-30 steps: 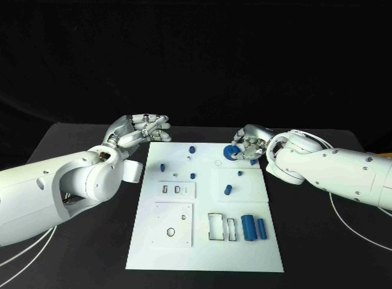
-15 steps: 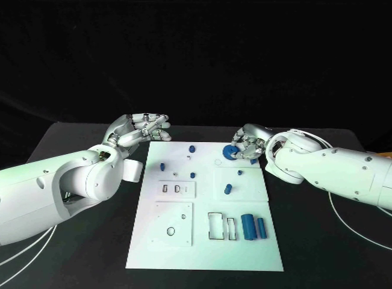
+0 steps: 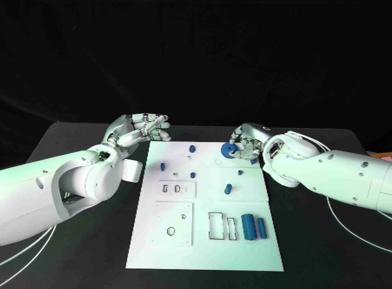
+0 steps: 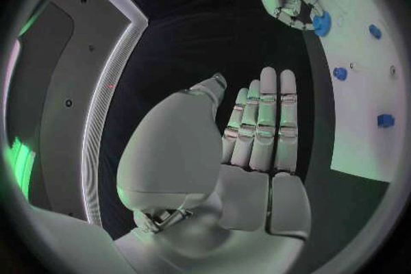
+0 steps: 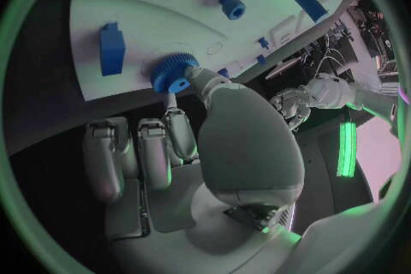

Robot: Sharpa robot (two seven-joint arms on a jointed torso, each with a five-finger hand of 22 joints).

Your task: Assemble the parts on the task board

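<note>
Black table [image 3: 91, 241], dark backdrop, white task board [image 3: 205, 253], right hand [image 3: 245, 144] holding blue gear [image 3: 229, 150]

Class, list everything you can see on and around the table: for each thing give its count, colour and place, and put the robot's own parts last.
Table: one, black, under everything.
Task board: one, white, middle of table.
Gear: one, blue, at the board's far right, held in the right hand.
Long bars: two, blue, side by side, near right of board.
Small parts: several, blue, scattered over the board's far half.
Left hand: one, silver, off the board's far left corner, holding nothing.
Right hand: one, silver, at the board's far right edge, gripping the gear.
</note>
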